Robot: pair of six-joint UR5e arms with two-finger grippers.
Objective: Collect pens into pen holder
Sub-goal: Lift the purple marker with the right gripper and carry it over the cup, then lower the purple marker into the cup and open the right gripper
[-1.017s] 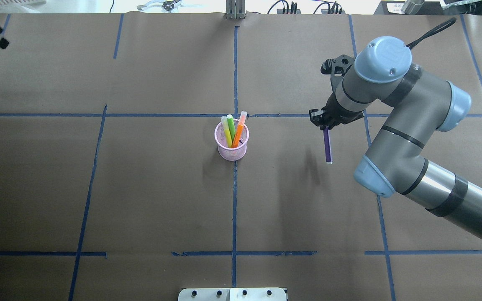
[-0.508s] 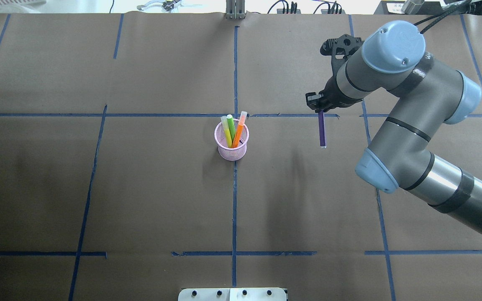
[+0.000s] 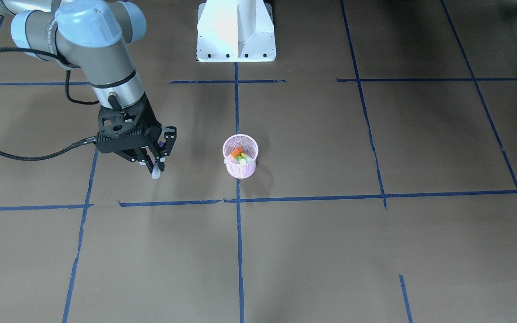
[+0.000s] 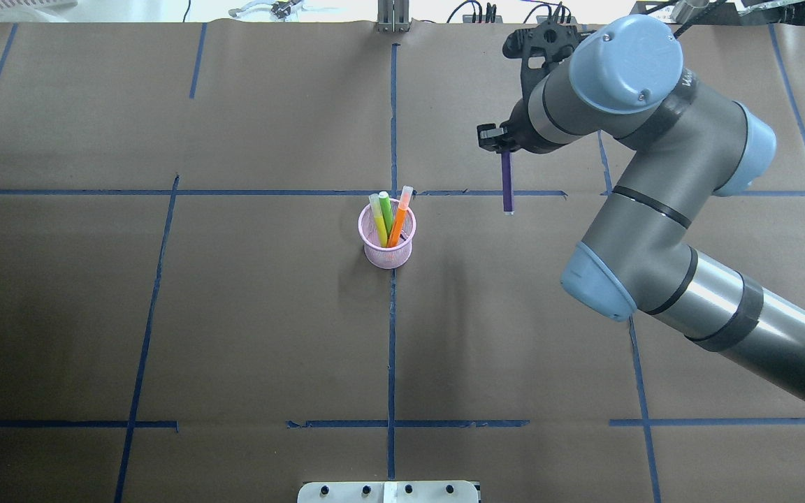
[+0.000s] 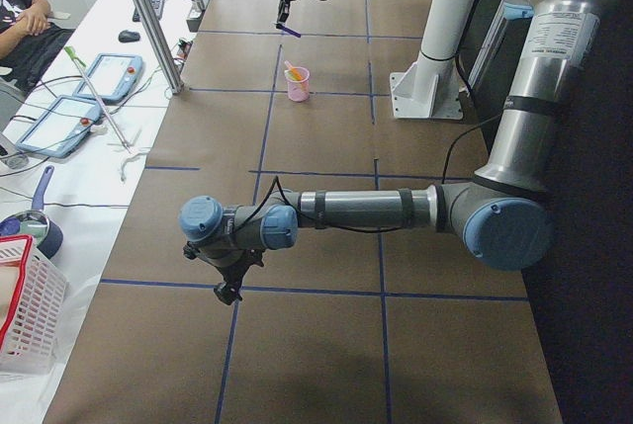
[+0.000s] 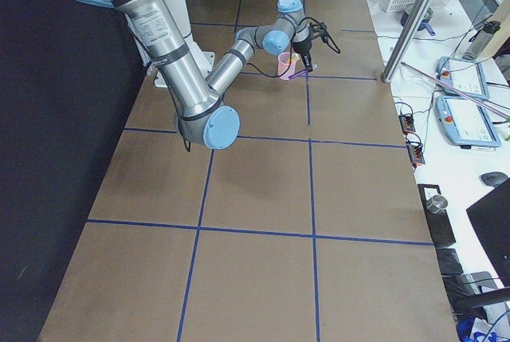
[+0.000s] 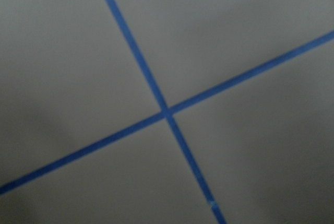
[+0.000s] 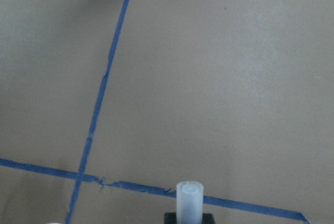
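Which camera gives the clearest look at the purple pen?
Overhead exterior: the purple pen shows along its whole length, hanging from the right gripper. Front-facing shows mostly its pale cap below the gripper; right wrist only the cap end-on; side views show it tiny.

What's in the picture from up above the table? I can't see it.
The right gripper holds a purple pen over the brown table, to the right of a pink mesh pen holder with yellow, green and orange pens inside.

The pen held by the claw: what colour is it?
The pen is purple, seen best in the overhead view.
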